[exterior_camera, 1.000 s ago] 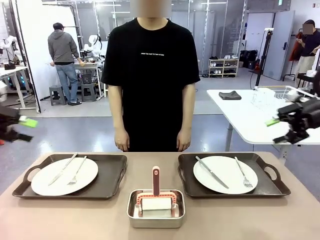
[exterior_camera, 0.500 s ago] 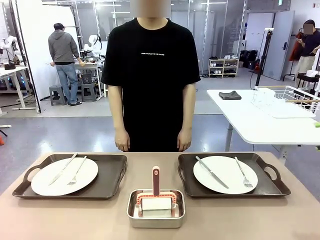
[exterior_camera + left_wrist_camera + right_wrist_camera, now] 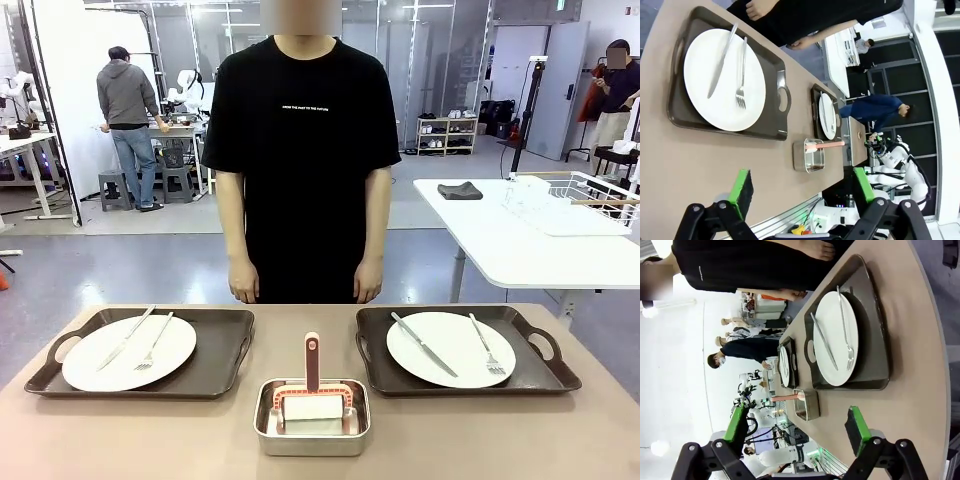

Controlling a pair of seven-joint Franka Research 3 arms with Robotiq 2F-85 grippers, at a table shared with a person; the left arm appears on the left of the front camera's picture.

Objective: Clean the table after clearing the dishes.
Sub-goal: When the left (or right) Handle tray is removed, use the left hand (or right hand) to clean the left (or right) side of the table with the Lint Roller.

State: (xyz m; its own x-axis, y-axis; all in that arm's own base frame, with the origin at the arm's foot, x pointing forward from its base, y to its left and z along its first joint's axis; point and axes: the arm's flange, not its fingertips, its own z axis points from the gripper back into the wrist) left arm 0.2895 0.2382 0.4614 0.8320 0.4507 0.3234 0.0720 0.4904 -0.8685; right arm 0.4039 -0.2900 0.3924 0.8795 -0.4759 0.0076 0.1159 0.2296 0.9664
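Hovering above the tan table (image 3: 715,165), the left gripper (image 3: 802,189) gapes empty, steel pan (image 3: 809,156) beyond its fingertips (image 3: 743,186) — the right gripper (image 3: 796,429) likewise spread, white plate (image 3: 836,345) ahead.

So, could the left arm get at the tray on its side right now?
Probably yes: its open end effector points at the table, with nothing lying between it and the left tray.

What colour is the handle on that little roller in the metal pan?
Salmon pink; the roller's handle shows best in the front view.
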